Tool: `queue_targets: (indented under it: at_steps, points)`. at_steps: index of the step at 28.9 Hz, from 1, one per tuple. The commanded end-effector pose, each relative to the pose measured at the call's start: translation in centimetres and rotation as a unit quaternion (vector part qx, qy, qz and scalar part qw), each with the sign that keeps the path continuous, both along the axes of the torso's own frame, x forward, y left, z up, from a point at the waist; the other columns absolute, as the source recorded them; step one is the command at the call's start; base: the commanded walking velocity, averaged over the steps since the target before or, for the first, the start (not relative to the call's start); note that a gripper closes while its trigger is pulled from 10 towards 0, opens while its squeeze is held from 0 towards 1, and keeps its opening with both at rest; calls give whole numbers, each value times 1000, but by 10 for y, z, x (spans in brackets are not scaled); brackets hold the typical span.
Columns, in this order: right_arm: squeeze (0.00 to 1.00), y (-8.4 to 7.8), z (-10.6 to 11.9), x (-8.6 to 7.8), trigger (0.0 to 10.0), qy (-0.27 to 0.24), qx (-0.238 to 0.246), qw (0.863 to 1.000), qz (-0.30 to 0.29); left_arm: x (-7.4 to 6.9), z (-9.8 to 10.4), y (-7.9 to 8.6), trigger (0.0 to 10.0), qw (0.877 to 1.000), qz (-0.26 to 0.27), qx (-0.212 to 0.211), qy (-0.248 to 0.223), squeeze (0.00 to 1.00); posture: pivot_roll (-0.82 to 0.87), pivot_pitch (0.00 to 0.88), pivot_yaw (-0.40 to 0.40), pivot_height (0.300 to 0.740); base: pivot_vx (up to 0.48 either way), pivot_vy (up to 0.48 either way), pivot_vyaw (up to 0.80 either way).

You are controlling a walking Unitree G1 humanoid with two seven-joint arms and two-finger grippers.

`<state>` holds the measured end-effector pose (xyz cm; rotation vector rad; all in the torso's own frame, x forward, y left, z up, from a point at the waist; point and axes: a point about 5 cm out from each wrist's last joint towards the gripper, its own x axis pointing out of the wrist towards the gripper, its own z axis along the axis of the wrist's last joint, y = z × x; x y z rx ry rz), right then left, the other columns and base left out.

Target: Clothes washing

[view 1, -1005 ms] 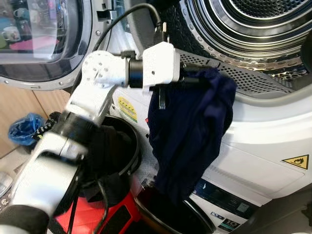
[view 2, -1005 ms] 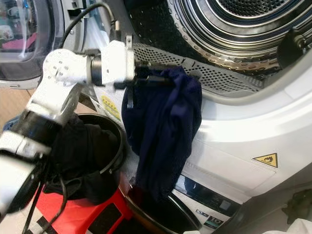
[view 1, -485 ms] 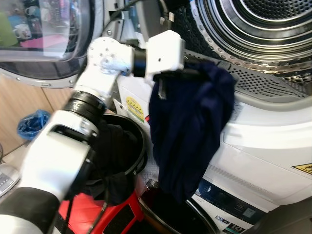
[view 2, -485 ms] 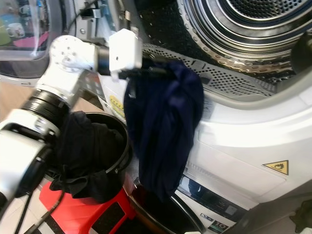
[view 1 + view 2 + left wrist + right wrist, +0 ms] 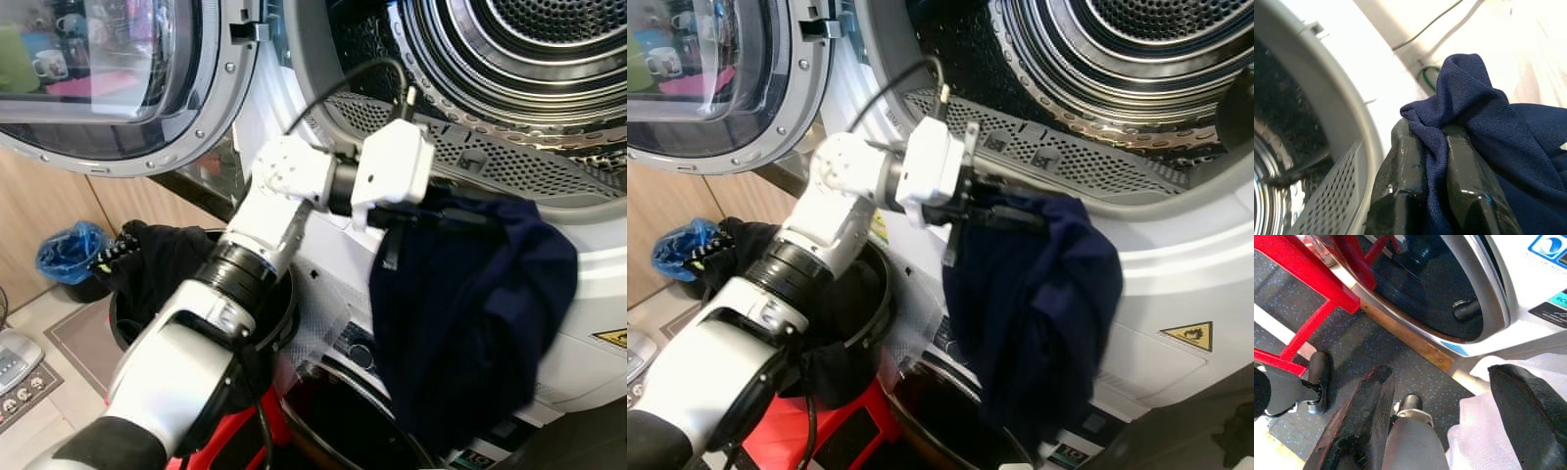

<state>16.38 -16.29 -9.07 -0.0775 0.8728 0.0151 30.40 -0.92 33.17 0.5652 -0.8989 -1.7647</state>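
L gripper [image 5: 1435,161] fingers pinched tight on dark navy knit garment [image 5: 470,323]; since 1 s ago carried rightward, now at lip of steel perforated drum [image 5: 529,59], ready for loading. R gripper [image 5: 1444,421] idle, fingers wide apart, holding nothing.

Left arm [image 5: 245,284]: silver-white shell segments, black ribbed joint ring, round elbow housing dotted with small holes, boxy white wrist block, black cable looping off its top. Left gripper [image 5: 1437,161]: two glossy black fingers. Right gripper [image 5: 1444,416]: two matte black fingers, scuffed.
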Motion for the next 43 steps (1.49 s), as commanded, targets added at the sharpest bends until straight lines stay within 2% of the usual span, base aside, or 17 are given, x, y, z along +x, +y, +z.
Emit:
queue_targets:
  at_steps: [1,6,14,17,19,29,40,43]
  points:
    - [0,1,-2,-5,10000,6,3,1000,-11,-8,4,-4,10000,1000,-14,-13,-23,0,78,43,-11,740,0,0,0]
    - [0,2,-2,-6,10000,4,8,1000,-15,-15,9,-3,10000,999,-13,-17,-50,0,84,41,-8,740,0,0,0]
    - [0,4,-3,-6,10000,4,10,1000,-20,-27,13,-6,10000,998,-26,-49,-33,0,74,57,10,740,0,0,0]
    - [0,5,-3,-9,10000,5,13,999,-30,-44,-10,-15,10000,998,-50,-45,7,0,72,66,7,740,0,0,0]
    - [0,6,-4,-10,10000,5,14,999,-31,-49,-19,-17,10000,997,-55,-43,18,0,72,66,7,740,0,0,0]
    - [0,5,-4,-9,10000,3,14,999,-32,-52,-20,-14,10000,998,-45,-39,34,0,72,81,1,740,0,0,0]
    - [0,6,-4,-9,10000,8,15,999,-29,-49,-14,-4,10000,999,-21,-40,22,0,83,84,-2,740,0,0,0]
    - [0,7,-4,-9,10000,9,18,999,-28,-50,-14,-4,10000,999,-20,-41,22,0,84,85,-2,740,0,0,-717]
